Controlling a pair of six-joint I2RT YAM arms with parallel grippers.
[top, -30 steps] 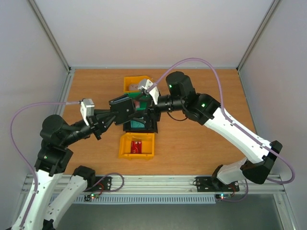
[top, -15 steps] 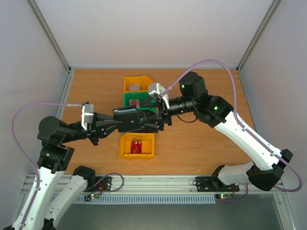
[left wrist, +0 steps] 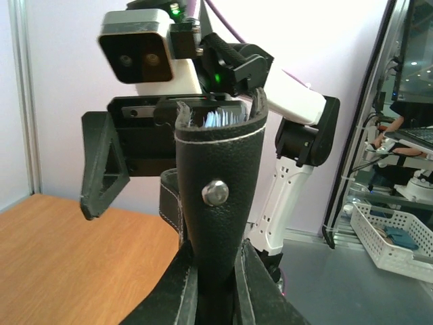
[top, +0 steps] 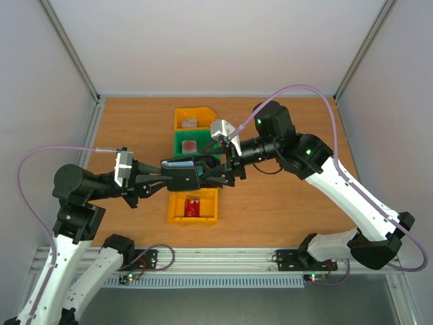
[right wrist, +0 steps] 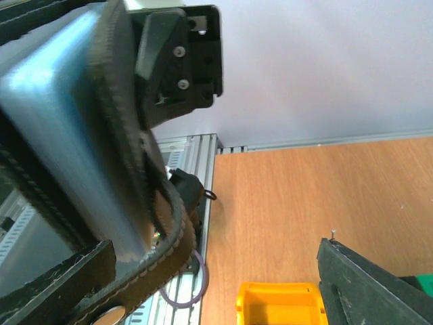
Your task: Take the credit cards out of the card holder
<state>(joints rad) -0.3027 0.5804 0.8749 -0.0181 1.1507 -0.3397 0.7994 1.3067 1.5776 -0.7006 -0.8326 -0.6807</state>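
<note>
My left gripper [top: 164,180] is shut on the card holder [top: 183,177], a black stitched wallet held above the bins. Its fingers [left wrist: 181,288] clamp the folded lower end in the left wrist view, snap stud facing the camera. Pale card edges [left wrist: 220,120] show in the holder's [left wrist: 216,176] top opening. My right gripper [top: 211,173] faces that end with jaws wide apart, straddling it. In the right wrist view the holder [right wrist: 145,196] and its shiny grey-blue inner face [right wrist: 57,122] lie against one finger [right wrist: 57,284], while the other finger [right wrist: 365,284] stands well clear. A red credit card [top: 193,206] lies in the near yellow bin [top: 206,215].
A green bin [top: 181,143] and a far yellow bin [top: 183,115] stand in a row behind the near one, each with a small item inside. A black bin is mostly hidden under the grippers. Bare wooden table [top: 284,203] spreads on both sides. The near yellow bin [right wrist: 277,305] shows below my right gripper.
The left arm swung the card holder toward the near side, level over the bins. The right gripper drew back to the right, turned to face the holder's open end, and its jaws narrowed slightly.
</note>
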